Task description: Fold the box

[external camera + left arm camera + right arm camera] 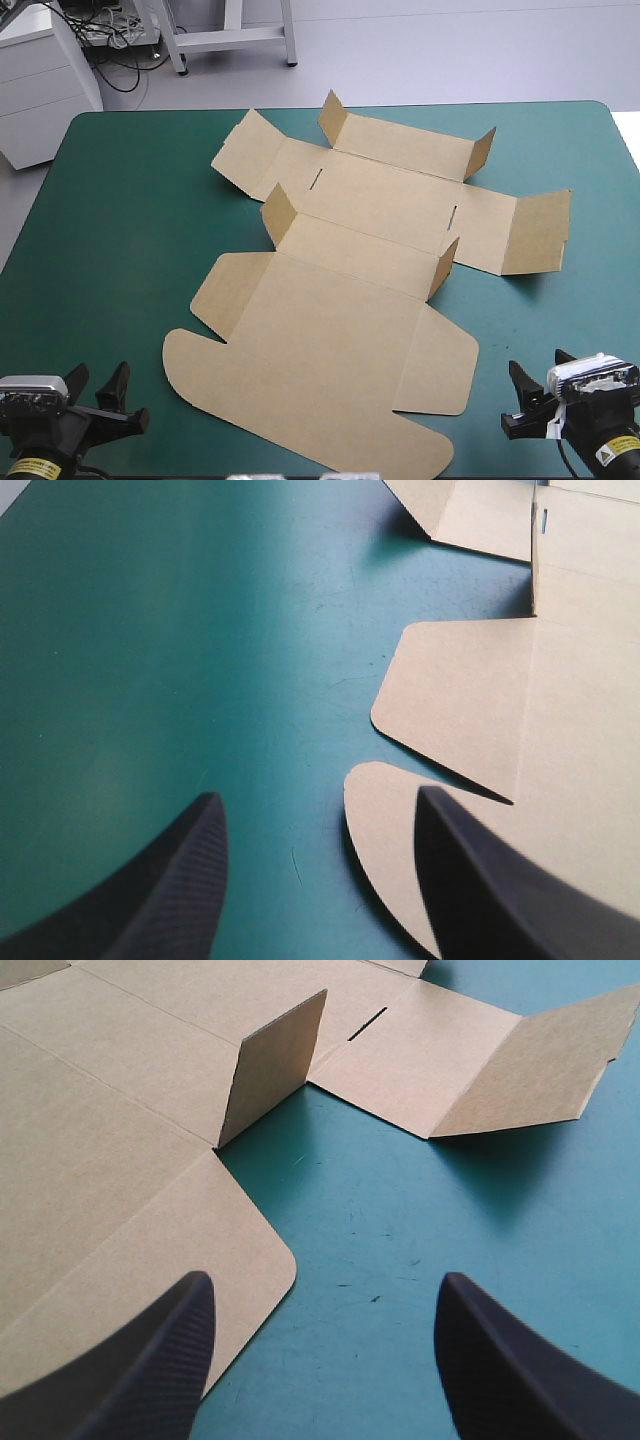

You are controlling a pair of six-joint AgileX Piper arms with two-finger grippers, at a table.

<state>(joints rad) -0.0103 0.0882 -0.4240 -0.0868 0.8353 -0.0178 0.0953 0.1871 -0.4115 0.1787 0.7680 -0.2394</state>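
- Box [340, 300]: brown cut sheet, laid unfolded at ctr of surface [110, 230], on the teal-green cover. The large panel w/ rounded corners is turned toward the near edge.
- Four small tabs are raised at the corners of the two mid panels. One tab [275, 1065] is seen standing upright in the right wrist view.
- End flap [538, 232] at far right is tilted up slightly. The rest of the sheet lies flat.
- Left tool [99, 380]: located at near-left corner of surface, apart from box. Black fingers [170, 880] are spread wide; nothing is held.
- In left wrist view, a rounded corner [385, 820] of the box is seen just ahead of the box-side finger; contact can't be determined.
- Right tool [540, 368]: located at near-right corner, apart from box. Fingers are spread wide; nothing is held.
- In right wrist view, bare cover is seen between the fingers. A rounded side flap [150, 1250] lies flat ahead of the box-side finger.
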